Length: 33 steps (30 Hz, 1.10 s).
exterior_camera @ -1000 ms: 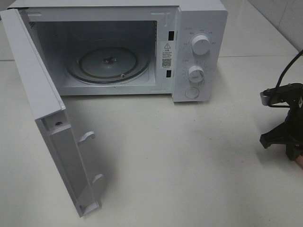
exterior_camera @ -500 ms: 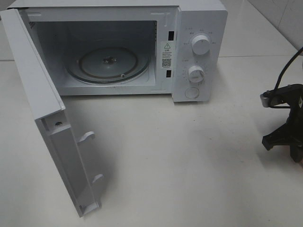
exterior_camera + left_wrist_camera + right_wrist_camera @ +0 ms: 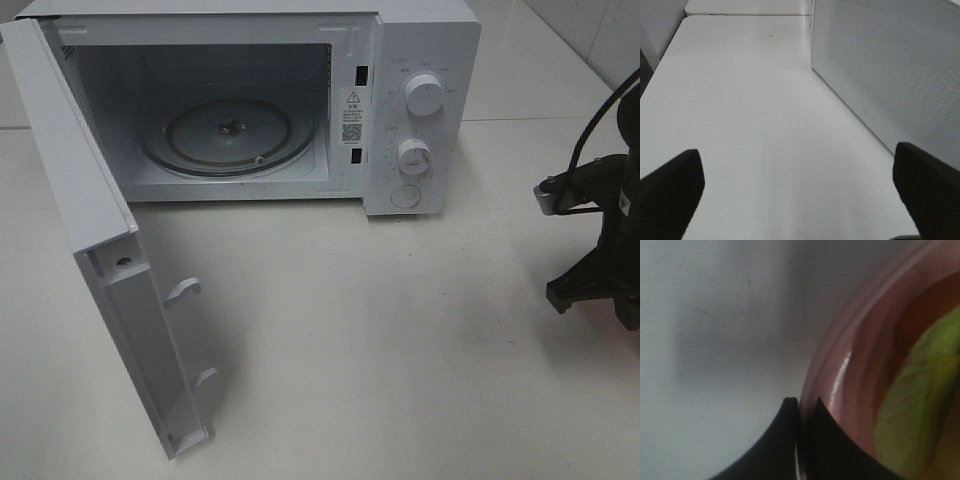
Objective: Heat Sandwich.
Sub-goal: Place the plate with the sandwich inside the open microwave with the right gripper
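Pinching pink plate (image 3: 850,375) rim: right gripper (image 3: 799,440), fingertips together on it, off to right of microwave (image 3: 420,100), well apart from it. Sandwich (image 3: 920,405) lies on that plate by the gripper; green layer and orange-brown part visible. Left gripper (image 3: 800,195) fingers spread wide, low over table (image 3: 740,100), near outer face of microwave door (image 3: 100,250). Door swung open, glass turntable (image 3: 230,135) visible inside.

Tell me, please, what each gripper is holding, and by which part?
The right gripper is shut on the rim of the pink plate bearing the sandwich; the left gripper is open, holding nothing.
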Each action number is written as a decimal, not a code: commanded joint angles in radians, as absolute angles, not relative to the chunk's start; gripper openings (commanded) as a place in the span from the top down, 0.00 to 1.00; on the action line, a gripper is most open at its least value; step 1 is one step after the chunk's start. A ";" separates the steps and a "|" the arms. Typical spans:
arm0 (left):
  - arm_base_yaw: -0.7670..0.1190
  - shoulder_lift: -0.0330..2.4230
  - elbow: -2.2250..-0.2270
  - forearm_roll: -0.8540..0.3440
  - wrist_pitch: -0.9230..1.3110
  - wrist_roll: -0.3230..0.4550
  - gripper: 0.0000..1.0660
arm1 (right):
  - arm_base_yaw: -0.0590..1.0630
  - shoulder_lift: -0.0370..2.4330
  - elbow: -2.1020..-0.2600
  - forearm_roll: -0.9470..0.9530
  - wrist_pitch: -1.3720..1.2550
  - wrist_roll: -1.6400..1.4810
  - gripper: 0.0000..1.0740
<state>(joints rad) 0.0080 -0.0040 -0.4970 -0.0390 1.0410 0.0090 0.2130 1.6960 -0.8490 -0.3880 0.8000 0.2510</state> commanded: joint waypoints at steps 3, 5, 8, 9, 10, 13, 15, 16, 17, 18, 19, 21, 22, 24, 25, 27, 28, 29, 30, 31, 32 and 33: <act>0.009 -0.030 -0.495 -0.043 1.035 0.011 0.09 | 0.266 1.633 -0.850 -0.414 0.877 0.256 1.00; 0.009 -0.030 -0.495 -0.043 1.035 0.011 0.09 | 0.286 1.612 -0.850 -0.413 0.895 0.256 1.00; 0.009 -0.030 -0.495 -0.043 1.035 0.011 0.09 | 0.315 1.580 -0.850 -0.413 0.919 0.255 1.00; 0.009 -0.030 -0.495 -0.043 1.035 0.011 0.09 | 0.326 1.570 -0.850 -0.413 0.930 0.255 1.00; 0.009 -0.030 -0.495 -0.043 1.035 0.011 0.09 | 0.333 1.561 -0.849 -0.413 0.941 0.254 1.00; 0.009 -0.030 -0.495 -0.043 1.035 0.011 0.09 | 0.363 1.532 -0.837 -0.413 0.953 0.252 1.00; 0.009 -0.030 -0.495 -0.043 1.035 0.011 0.09 | 0.392 1.503 -0.815 -0.413 0.953 0.252 1.00; 0.009 -0.030 -0.495 -0.043 1.035 0.011 0.09 | 0.402 1.493 -0.807 -0.412 0.953 0.252 1.00; 0.009 -0.030 -0.495 -0.043 1.035 0.011 0.09 | 0.402 1.493 -0.807 -0.412 0.953 0.252 1.00; 0.009 -0.030 -0.495 -0.043 1.035 0.011 0.09 | 0.410 1.486 -0.799 -0.410 0.953 0.252 1.00; 0.009 -0.030 -0.495 -0.043 1.035 0.011 0.09 | 0.425 1.467 -0.787 -0.410 0.953 0.252 1.00; 0.009 -0.030 -0.495 -0.043 1.035 0.011 0.09 | 0.434 1.458 -0.781 -0.410 0.953 0.252 1.00; 0.009 -0.030 -0.495 -0.043 1.035 0.011 0.09 | 0.444 1.450 -0.778 -0.409 0.953 0.252 1.00; 0.009 -0.030 -0.495 -0.043 1.035 0.011 0.09 | 0.471 1.425 -0.768 -0.409 0.956 0.253 1.00; 0.009 -0.030 -0.495 -0.043 1.035 0.011 0.09 | 0.480 1.418 -0.768 -0.405 0.963 0.253 1.00; 0.009 -0.030 -0.495 -0.043 1.035 0.011 0.09 | 0.487 1.412 -0.768 -0.405 0.969 0.253 1.00; 0.009 -0.030 -0.495 -0.043 1.035 0.011 0.09 | 0.498 1.407 -0.768 -0.405 0.978 0.253 1.00; 0.009 -0.030 -0.495 -0.043 1.035 0.011 0.09 | 0.517 1.403 -0.768 -0.404 0.984 0.253 1.00; 0.009 -0.030 -0.495 -0.043 1.035 0.011 0.09 | 0.527 1.399 -0.768 -0.404 0.985 0.253 1.00; 0.009 -0.030 -0.495 -0.043 1.035 0.011 0.09 | 0.527 1.399 -0.768 -0.404 0.985 0.253 1.00; 0.009 -0.030 -0.495 -0.043 1.035 0.011 0.09 | 0.538 1.396 -0.768 -0.403 0.986 0.253 1.00; 0.009 -0.030 -0.495 -0.043 1.035 0.011 0.09 | 0.559 1.392 -0.768 -0.403 0.987 0.253 1.00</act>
<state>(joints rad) 0.0080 -0.0040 -0.4970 -0.0390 1.0410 0.0090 0.5440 1.4040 -0.7730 -0.3840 0.9710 0.2520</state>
